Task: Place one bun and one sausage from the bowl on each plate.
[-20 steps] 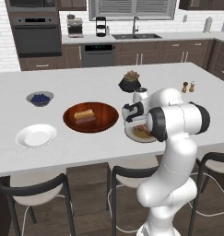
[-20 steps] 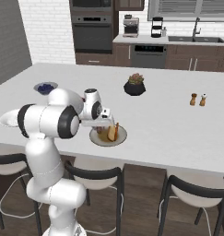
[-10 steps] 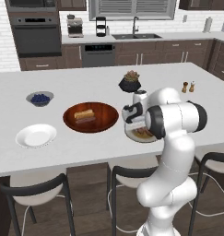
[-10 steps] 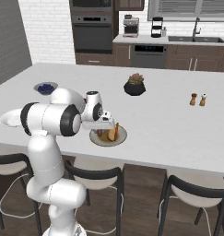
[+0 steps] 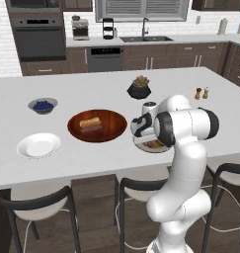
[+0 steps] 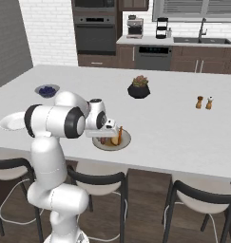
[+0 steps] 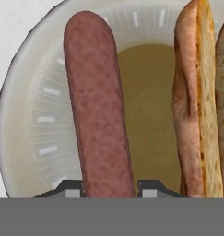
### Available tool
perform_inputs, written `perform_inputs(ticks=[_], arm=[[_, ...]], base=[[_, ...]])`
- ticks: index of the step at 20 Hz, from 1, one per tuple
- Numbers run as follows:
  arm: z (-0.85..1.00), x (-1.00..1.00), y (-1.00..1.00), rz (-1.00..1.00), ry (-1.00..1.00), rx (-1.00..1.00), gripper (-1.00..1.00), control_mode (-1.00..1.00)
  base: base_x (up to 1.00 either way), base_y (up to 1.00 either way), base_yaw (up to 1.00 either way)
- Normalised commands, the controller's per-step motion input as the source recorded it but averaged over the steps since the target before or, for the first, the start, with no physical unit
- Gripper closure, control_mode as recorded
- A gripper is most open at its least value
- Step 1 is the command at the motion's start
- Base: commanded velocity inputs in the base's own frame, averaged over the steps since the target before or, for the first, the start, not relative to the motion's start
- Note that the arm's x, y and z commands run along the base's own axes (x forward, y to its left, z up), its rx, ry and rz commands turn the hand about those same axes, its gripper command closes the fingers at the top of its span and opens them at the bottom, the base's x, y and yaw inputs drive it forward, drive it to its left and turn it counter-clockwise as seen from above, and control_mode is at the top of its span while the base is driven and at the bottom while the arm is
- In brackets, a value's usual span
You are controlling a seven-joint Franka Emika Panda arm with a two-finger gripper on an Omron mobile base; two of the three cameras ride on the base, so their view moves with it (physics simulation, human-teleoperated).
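Item, tan-centred plate [image 7: 21, 138]: sits on the desk [image 5: 92, 163] right of the wooden bowl [image 5: 97, 125], directly under the hand [image 7: 109, 190], cream ribbed rim, and it carries one bun [image 7: 196, 101] standing on edge along one side. Item, sausage [image 7: 97, 106]: seen from the hand camera it runs lengthwise between the two fingertips [image 7: 69, 189], which are drawn in tight against its near end, so the hand reads as clamped on the sausage; the far end lies over the plate's rim and centre. Change noted over the last second: the arm has sunk a little lower over this plate and the fingers have drawn in the last small amount, while bowl, plates and berries keep their places. Meaning, as a judgement: the sausage is being set down beside the bun, and once it is let go this plate has its full pair. Item, wooden bowl: holds one more bun [image 5: 90, 121] and one more sausage [image 5: 92, 128], lying side by side near its middle. Item, white plate [image 5: 38, 145]: left of the bowl, bare, well apart from the hand, so half the task is outstanding. Other stock on the desk: grey bowl of blue berries [image 5: 42, 105], dark potted plant [image 5: 139, 89], salt and pepper pair [image 5: 202, 93]. Whether the sausage already rests fully on the plate cannot be told from these views
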Motion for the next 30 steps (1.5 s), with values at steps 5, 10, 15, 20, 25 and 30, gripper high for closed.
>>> perform_inputs(ticks=[5,10,15,20,25,30], arm=[[0.00,0.00,0.00,0.00,-0.01,0.00,1.00,-1.00],[0.00,0.00,0.00,0.00,0.00,0.00,-1.00,-1.00],[-0.03,0.00,-0.05,0.02,-0.03,0.00,-1.00,-1.00],[0.00,0.00,0.00,0.00,0.00,0.00,-1.00,-1.00],[0.16,-0.20,0.02,-0.02,0.00,0.00,-1.00,-1.00],[0.40,-0.33,0.18,-0.03,0.00,0.00,-1.00,-1.00]], base=[[0.00,0.00,0.00],[0.00,0.00,0.00],[0.00,0.00,0.00],[0.00,0.00,0.00],[0.00,0.00,0.00],[0.00,0.00,0.00]])
